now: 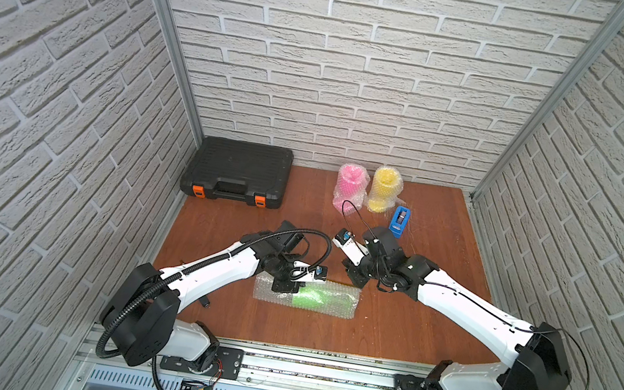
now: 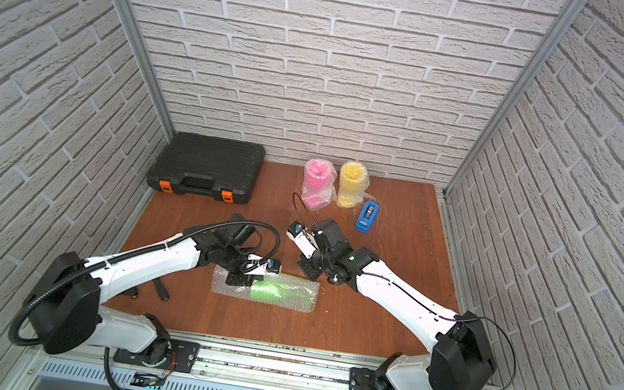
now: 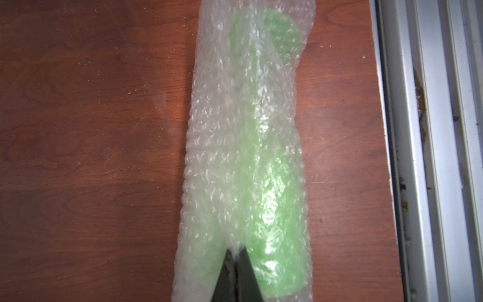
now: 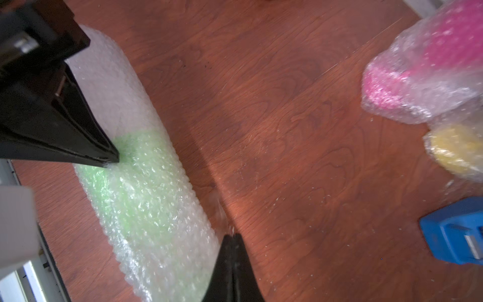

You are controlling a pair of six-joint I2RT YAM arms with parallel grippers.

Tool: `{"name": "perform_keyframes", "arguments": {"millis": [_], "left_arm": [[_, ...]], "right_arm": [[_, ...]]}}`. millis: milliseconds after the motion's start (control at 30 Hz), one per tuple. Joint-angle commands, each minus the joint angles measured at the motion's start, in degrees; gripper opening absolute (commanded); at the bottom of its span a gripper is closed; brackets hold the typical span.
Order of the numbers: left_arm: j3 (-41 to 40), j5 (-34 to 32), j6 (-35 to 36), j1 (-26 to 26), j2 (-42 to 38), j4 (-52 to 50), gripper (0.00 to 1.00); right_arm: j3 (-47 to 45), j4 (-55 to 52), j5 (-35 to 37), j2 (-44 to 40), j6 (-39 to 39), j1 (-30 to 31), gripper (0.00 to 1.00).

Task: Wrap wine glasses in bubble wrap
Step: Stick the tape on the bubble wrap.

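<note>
Green goblet (image 1: 309, 298) lying sideways at front-centre of bench (image 1: 408, 323), rolled inside bubble wrap (image 1: 341, 299); left pincer (image 3: 236, 257) clamping wrap seam over bowl, likely to stop roll springing open; right pincer (image 4: 232, 239) closed, hovering just beside roll, probably for sealing step

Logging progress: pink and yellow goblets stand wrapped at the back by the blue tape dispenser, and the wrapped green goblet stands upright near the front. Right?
One slip: the green goblet lies on its side in its bubble wrap, as both top views show. The pink goblet and yellow goblet do stand wrapped at the back by the blue tape dispenser.
</note>
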Motion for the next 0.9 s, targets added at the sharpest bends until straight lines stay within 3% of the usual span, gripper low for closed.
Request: {"name": "perform_keyframes", "arguments": {"millis": [0, 133, 333, 433, 867], "left_arm": [[-2.23, -0.98, 0.78, -0.83, 1.46, -4.77, 0.03], [-2.19, -0.92, 0.88, -0.85, 1.46, -4.80, 0.03], [-2.22, -0.93, 0.92, -0.88, 1.44, -4.59, 0.03], [-2.17, -0.96, 0.99, -0.86, 1.37, -4.74, 0.03], [-2.10, -0.67, 1.13, -0.84, 1.54, -4.65, 0.02]], "right_arm": [[2.18, 1.13, 3.86, -1.48, -3.71, -0.17, 0.03], [2.55, 1.73, -0.09, -1.20, -10.45, -0.24, 0.03], [-2.19, 2.46, -21.65, -1.42, -17.94, -0.19, 0.03], [-4.06, 3.06, -29.12, -0.43, -18.96, -0.11, 0.03], [-7.16, 1.00, -38.99, 1.34, -16.52, 2.44, 0.03]]}}
